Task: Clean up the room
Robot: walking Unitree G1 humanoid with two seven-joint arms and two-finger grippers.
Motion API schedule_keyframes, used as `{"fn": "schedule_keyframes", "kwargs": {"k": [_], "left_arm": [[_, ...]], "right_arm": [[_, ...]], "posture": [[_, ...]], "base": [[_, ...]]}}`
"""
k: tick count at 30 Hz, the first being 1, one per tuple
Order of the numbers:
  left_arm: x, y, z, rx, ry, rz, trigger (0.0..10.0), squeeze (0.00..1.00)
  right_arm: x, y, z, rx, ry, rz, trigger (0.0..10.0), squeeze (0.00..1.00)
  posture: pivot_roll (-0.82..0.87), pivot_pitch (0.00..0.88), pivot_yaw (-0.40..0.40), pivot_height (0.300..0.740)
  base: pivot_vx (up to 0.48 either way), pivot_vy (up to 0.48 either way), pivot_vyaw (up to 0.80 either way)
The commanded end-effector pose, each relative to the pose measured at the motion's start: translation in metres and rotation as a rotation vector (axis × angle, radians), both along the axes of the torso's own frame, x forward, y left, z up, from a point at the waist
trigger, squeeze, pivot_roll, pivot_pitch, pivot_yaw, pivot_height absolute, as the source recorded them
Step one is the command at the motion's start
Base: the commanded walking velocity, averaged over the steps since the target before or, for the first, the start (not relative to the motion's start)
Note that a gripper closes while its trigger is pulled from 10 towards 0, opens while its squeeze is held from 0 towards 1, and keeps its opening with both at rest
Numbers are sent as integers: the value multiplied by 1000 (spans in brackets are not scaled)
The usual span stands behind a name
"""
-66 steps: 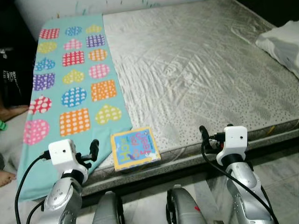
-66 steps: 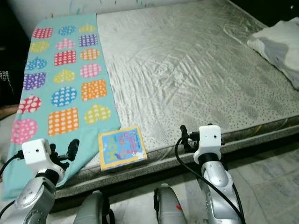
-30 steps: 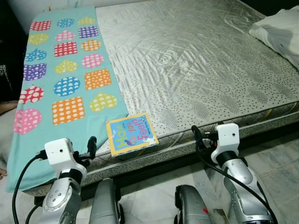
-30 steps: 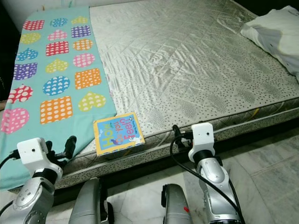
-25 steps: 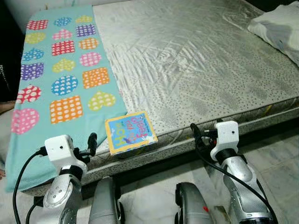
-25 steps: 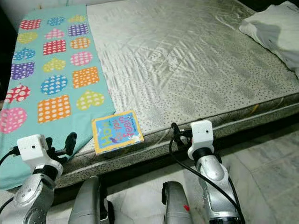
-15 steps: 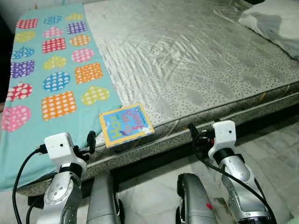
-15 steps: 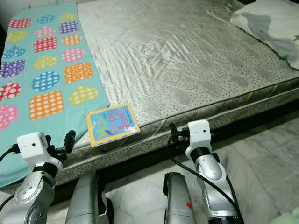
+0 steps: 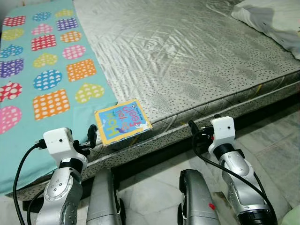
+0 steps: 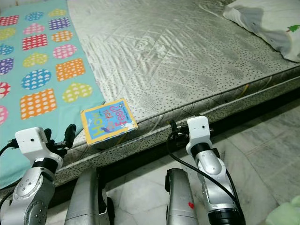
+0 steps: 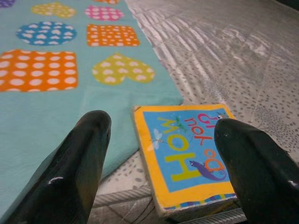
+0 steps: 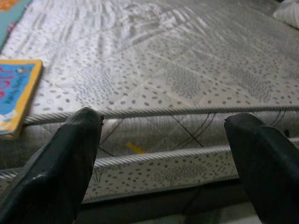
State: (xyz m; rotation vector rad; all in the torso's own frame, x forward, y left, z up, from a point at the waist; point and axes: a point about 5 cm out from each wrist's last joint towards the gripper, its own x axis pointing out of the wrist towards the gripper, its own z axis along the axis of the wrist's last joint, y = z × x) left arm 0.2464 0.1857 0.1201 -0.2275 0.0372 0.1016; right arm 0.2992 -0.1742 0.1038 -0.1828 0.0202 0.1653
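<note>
Left wrist view: left claw spread wide, empty, before book.

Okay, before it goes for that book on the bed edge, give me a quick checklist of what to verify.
1. Left gripper open: ok, fingers spread wide.
2. Book lined up between its fingers: not ok, right of centre in the left wrist view.
3. Book lying flat near the mattress edge: ok, beside the teal blanket.
4. Nothing on top of the book: ok.
5. Gripper touching the book: not ok, short of it.
6. Right gripper out of the way: ok, open, facing the mattress side.
</note>
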Motion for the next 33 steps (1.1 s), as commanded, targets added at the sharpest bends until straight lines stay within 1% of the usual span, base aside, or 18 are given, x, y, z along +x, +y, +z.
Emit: {"fn": "schedule_keyframes", "kwargs": {"k": [1, 5, 9, 16, 19, 24, 27, 30, 33], "left_arm": [[-2, 3, 0, 10, 1, 5, 10000, 0], [-2, 1, -1, 8, 6, -4, 10000, 0], [-1, 1, -1, 8, 15, -9, 10000, 0], [0, -1, -3, 4, 28, -12, 10000, 0], [0, -1, -2, 3, 27, -10, 10000, 0], [1, -1, -3, 4, 35, 4, 10000, 0], [2, 3, -4, 17, 43, 12, 10000, 0], [7, 11, -3, 28, 41, 28, 10000, 0], [9, 13, -1, 32, 37, 30, 10000, 0]], "right_arm": [[-1, 2, -1, -6, -4, 4, 10000, 0], [-2, 1, -3, -6, -1, 6, 10000, 0], [-3, 2, -5, 16, 0, 5, 10000, 0], [-1, 0, -6, 7, 5, 5, 10000, 0], [-1, 1, -5, -20, -2, 19, 10000, 0], [-2, 3, -6, -35, -3, 32, 10000, 0], [-1, 3, -6, -33, -2, 30, 10000, 0], [1, -2, -7, -41, 3, 18, 10000, 0], [2, -4, -6, -46, 2, 14, 10000, 0]], "posture": [[-145, 198, 43, 533], [-148, 199, 49, 533], [-147, 203, 55, 533], [-147, 203, 55, 533], [-145, 200, 57, 533], [-144, 200, 57, 533], [-144, 200, 57, 533], [-147, 199, 55, 533], [-147, 199, 55, 533]], "base": [[277, 0, 406], [272, 0, 402], [252, 0, 0], [0, 0, 0], [0, 0, 0], [0, 0, 800], [0, 0, 800], [0, 0, 0], [0, 0, 0]]}}
